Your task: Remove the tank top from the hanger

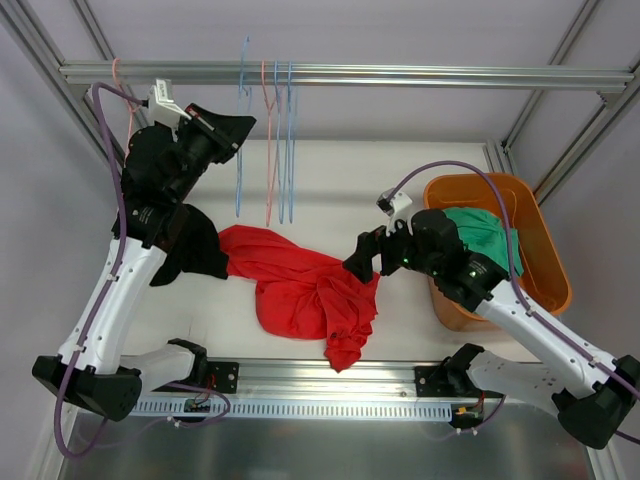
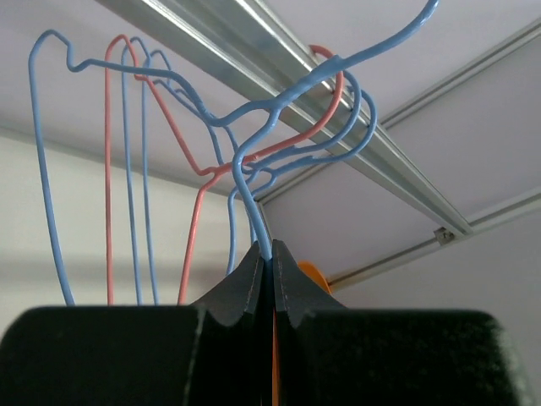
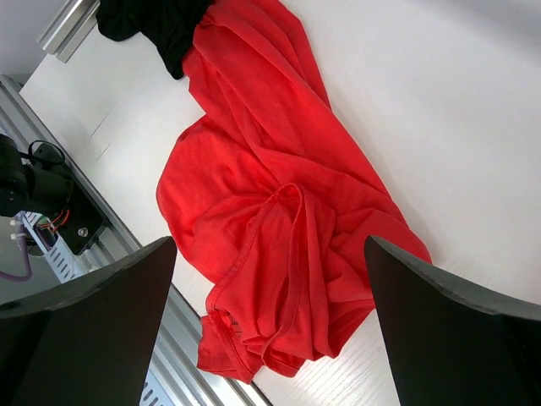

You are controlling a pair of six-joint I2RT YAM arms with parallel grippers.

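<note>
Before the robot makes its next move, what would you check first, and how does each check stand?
1. Red fabric tank top off the hanger and lying on the white table: ok.
2. Left end effector shut on the blue wire hanger: ok.
3. Right end effector open and empty above the tank top: ok.
4. Held hanger's hook seated on the aluminium rail: cannot tell.

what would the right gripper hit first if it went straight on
The red top, lying on the table. In the wrist view it sits dead ahead between the open jaws of the right gripper, nothing in front, though depth is unclear.
</note>
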